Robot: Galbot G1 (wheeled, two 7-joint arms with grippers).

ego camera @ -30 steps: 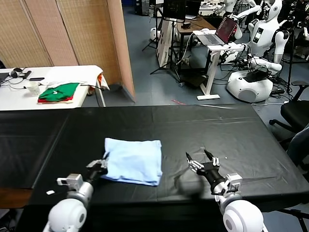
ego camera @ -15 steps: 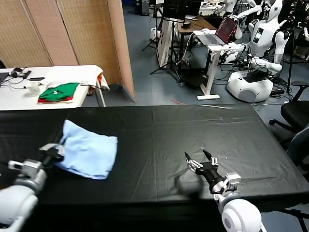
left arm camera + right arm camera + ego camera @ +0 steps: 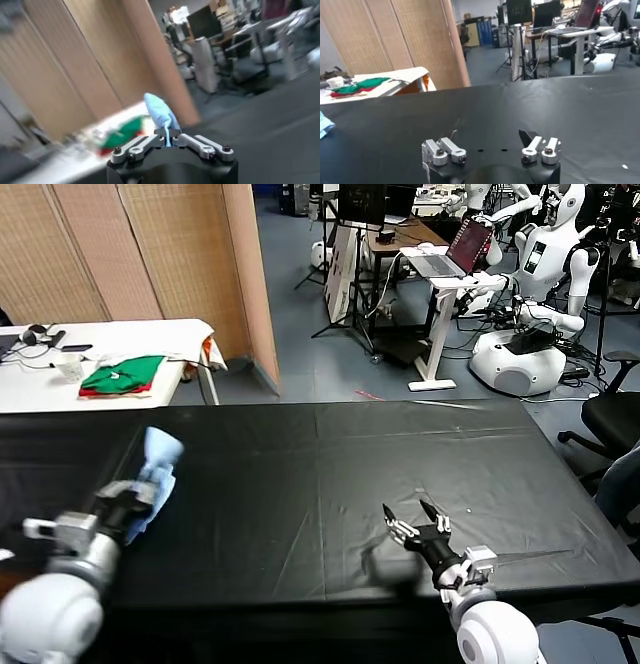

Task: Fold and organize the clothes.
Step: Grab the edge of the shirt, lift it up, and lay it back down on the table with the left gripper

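The pale light-blue T-shirt (image 3: 157, 469) is seen bunched into a narrow hanging bundle at about 9 o'clock in the head view, over the left part of the black-covered surface (image 3: 330, 474). It is pinched partway along its length by the left gripper (image 3: 128, 502), whose fingers (image 3: 143, 145) are drawn together on a thin fold of the fabric, as is shown plainly in the left wrist view, where the cloth (image 3: 161, 113) rises above the closed tips in a rounded peak. Whether the shirt's free end touches the cover cannot be told. The right gripper (image 3: 413, 524) is held low at about 5 o'clock in the head view, just above the cover, with its fingers (image 3: 443, 149) spread wide and nothing between them (a bare stretch of black cover is all that is seen between them in the right wrist view). A sliver of the blue fabric (image 3: 325, 124) is also caught at the edge of that view. On a white side table (image 3: 40, 379) at about 10 o'clock, beyond the surface, a folded green and red garment (image 3: 122, 375) is laid, well apart from the shirt.
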